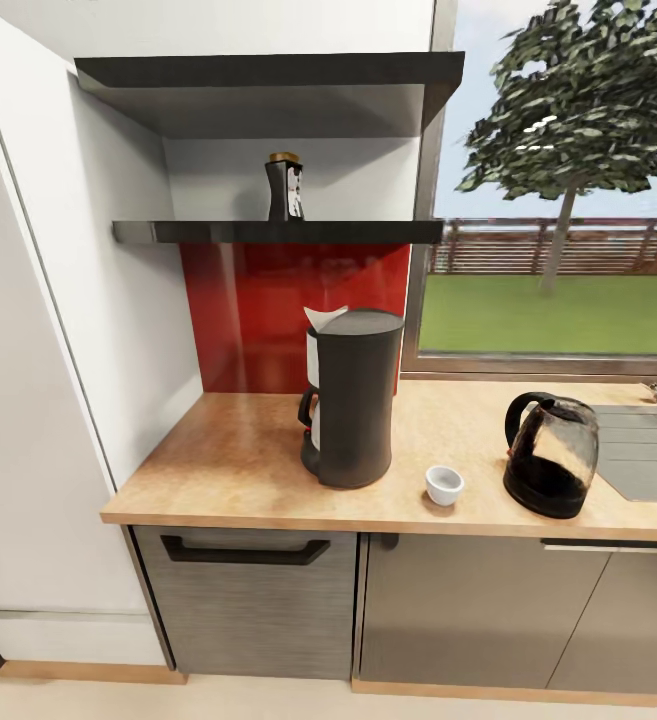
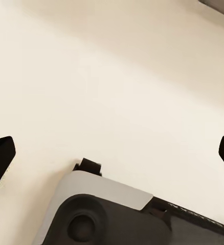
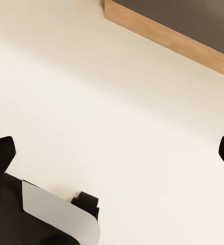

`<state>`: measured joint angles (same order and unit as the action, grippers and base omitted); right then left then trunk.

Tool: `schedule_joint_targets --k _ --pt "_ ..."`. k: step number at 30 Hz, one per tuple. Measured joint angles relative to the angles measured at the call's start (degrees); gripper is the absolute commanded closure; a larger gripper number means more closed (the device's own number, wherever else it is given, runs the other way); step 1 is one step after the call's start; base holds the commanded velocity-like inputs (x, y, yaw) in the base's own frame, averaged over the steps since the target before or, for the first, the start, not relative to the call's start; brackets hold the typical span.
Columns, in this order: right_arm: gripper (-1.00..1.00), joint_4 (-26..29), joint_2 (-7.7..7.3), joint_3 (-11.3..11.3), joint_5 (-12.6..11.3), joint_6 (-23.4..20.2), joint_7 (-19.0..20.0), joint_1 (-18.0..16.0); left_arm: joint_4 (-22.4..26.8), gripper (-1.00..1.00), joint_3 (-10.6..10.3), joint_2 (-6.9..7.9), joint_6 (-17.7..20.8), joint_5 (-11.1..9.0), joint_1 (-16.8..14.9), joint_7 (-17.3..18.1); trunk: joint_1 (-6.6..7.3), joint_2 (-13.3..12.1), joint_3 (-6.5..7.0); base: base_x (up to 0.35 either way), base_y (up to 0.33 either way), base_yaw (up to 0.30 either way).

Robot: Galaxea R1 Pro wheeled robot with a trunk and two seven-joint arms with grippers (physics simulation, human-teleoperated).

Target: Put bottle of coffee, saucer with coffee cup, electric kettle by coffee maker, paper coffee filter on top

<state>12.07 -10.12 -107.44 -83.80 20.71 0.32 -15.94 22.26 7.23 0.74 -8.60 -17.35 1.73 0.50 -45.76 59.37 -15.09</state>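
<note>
From the head, the coffee maker [image 1: 352,400] stands on the countertop [image 1: 238,450], filter [image 1: 324,317] on top; cup [image 1: 444,485] and kettle [image 1: 552,455] beside it, bottle [image 1: 284,187] on the shelf [image 1: 278,232] above. Left gripper [image 2: 112,153] spread over floor [image 2: 117,87]. Right gripper [image 3: 112,153] spread likewise.

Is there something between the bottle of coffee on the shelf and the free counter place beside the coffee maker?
Nothing visible: the bottle of coffee stands alone on the kitchen shelf, open air below; kitchen countertop beside coffee maker.

paper coffee filter [image 1: 323,318] — mostly behind coffee maker [image 1: 356,400] | sink [image 1: 648,450] — cut off
</note>
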Motion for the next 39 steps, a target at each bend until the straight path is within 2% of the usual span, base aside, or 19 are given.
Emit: schedule_joint_targets --k 6,13,18,20,22,24,25,30,35,36,37,39 --pt "-1.0 -0.2 0.31 0.0 0.3 0.0 0.0 0.0 3.9 -1.0 0.0 0.11 0.1 0.0 0.0 0.6 0.0 0.0 0.0 0.0 0.0 0.0" --pt "-1.0 -0.5 0.08 0.0 0.4 0.0 0.0 0.0 13.8 -1.0 -0.4 0.13 0.6 0.1 0.0 1.0 0.0 0.0 0.0 0.0 0.0 0.0" --pt "-1.0 -0.5 0.0 -0.1 0.5 0.0 0.1 0.0 17.8 -1.0 -0.6 0.11 0.8 0.2 0.0 1.0 0.0 0.0 0.0 0.0 0.0 0.0" --pt "-1.0 -0.6 -0.02 -0.2 0.5 0.0 0.1 0.0 20.1 -1.0 -0.7 0.12 2.2 0.2 0.0 1.1 0.0 0.0 0.0 0.0 0.0 0.0" --pt "-1.0 -0.6 -0.02 -0.2 0.5 0.0 0.1 0.0 22.1 -1.0 -0.8 0.13 4.8 0.2 0.0 1.1 0.0 0.0 0.0 0.0 0.0 0.0" --pt "-1.0 -0.6 -0.03 -0.2 0.5 0.0 0.0 0.0 28.7 -1.0 -0.9 0.15 13.5 0.2 0.0 1.1 0.0 0.0 0.01 0.0 0.0 0.0" --pt "-1.0 -0.6 -0.04 -0.2 0.5 0.0 0.0 0.0 31.7 -1.0 -0.9 0.15 16.5 0.2 0.0 1.1 0.0 0.0 0.01 0.0 0.0 0.0" --pt "-1.0 -0.6 -0.09 -0.2 0.5 0.0 0.0 0.0 38.5 -1.0 -1.1 0.15 21.3 0.1 0.0 1.2 0.0 0.0 0.0 0.0 0.0 0.0" --pt "-1.0 -1.2 -0.11 -0.2 0.5 0.0 0.0 0.0 47.1 -1.0 -1.3 0.15 29.6 0.0 0.0 1.3 0.0 0.0 0.0 0.0 0.0 0.0" --pt "-1.0 -1.8 -0.12 -0.2 0.5 0.0 0.0 0.0 49.7 -1.0 -1.3 0.15 32.6 -0.1 0.0 1.7 0.0 0.0 0.0 0.0 0.0 0.0" --pt "-1.0 -2.8 -0.12 -0.1 0.5 0.0 0.0 0.0 54.1 -1.0 -1.3 0.25 36.8 -0.2 0.0 4.1 0.0 0.0 0.01 0.0 0.0 0.0" --pt "-1.0 -3.1 -0.1 -0.2 0.5 0.0 0.1 0.0 56.2 -1.0 -1.3 0.62 38.1 -0.1 0.0 6.0 0.0 0.0 0.0 0.0 0.0 0.0"
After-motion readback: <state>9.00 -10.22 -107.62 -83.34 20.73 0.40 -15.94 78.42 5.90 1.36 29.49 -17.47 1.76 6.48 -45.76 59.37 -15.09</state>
